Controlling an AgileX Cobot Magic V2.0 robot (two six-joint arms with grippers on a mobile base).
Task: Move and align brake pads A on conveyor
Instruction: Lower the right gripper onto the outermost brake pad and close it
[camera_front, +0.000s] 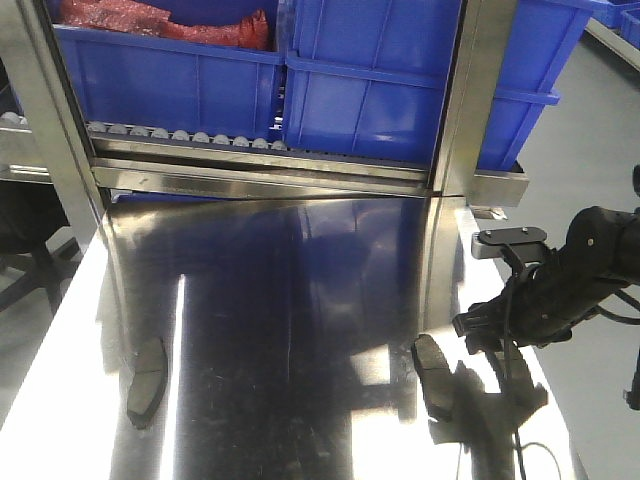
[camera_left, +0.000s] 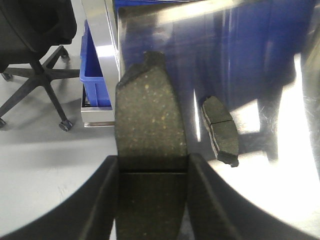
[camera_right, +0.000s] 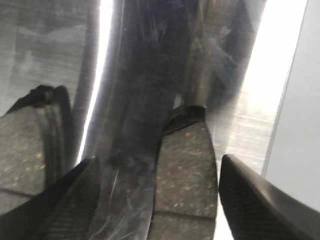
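In the left wrist view my left gripper (camera_left: 152, 165) is shut on a brake pad (camera_left: 150, 115), a dark speckled oblong held lengthwise between the fingers above the table's edge. A second pad (camera_left: 220, 130) lies on the steel top to its right. The front view shows three pads on the steel: one at the left (camera_front: 145, 385), two at the right (camera_front: 432, 375). My right gripper (camera_front: 478, 328) hangs just right of the middle pad. It stands open (camera_right: 159, 165) around a pad (camera_right: 185, 170), which lies nearer the right finger, untouched. The conveyor is in view.
Blue bins (camera_front: 370, 90) stand on a roller track (camera_front: 180, 135) behind the steel tabletop (camera_front: 300, 300); steel posts (camera_front: 465, 100) flank it. A dark speckled shape (camera_right: 25, 150) shows at the right wrist view's left edge. An office chair (camera_left: 35, 45) stands on the floor.
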